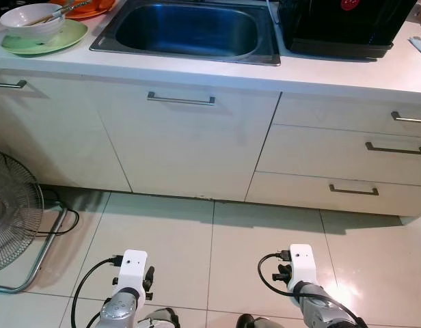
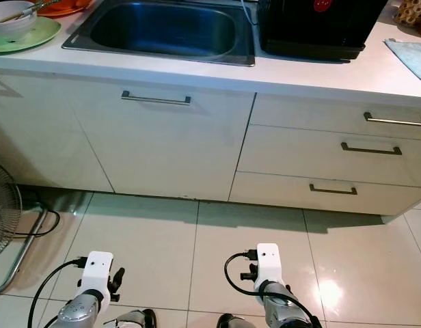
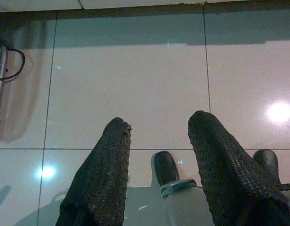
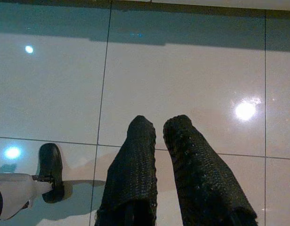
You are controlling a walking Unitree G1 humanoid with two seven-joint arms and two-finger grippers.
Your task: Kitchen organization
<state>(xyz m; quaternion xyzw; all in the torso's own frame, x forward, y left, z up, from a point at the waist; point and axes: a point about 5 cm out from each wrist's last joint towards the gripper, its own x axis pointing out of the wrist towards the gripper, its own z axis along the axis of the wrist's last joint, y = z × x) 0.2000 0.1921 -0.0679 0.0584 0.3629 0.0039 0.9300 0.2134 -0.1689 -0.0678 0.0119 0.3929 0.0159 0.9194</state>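
Left gripper [image 3: 157,136]: nearest, hanging idle over floor tiles [image 1: 176,239], fingers spread, empty.
Right gripper [image 4: 159,129]: likewise lowered, fingers narrowly parted, empty.
Cabinet door [image 1: 186,143]: shut, ahead.
Sink [image 1: 186,31]: beyond, empty.
White bowl [image 1: 31,20]: far left counter, stacked on green plate [image 1: 67,37], awaiting tidying.

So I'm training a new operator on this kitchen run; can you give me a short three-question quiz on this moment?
1. True or false: the white bowl sits inside the sink.
2. Which gripper has the wider gap between its fingers: A) left gripper B) right gripper?
3. Fill in: the fan stands on the floor to the robot's ____.

Key
1. False: it rests on a green plate on the counter, left of the sink.
2. A: the left fingers are clearly spread, while the right ones are nearly together. Both hang over the floor, holding nothing.
3. Left.
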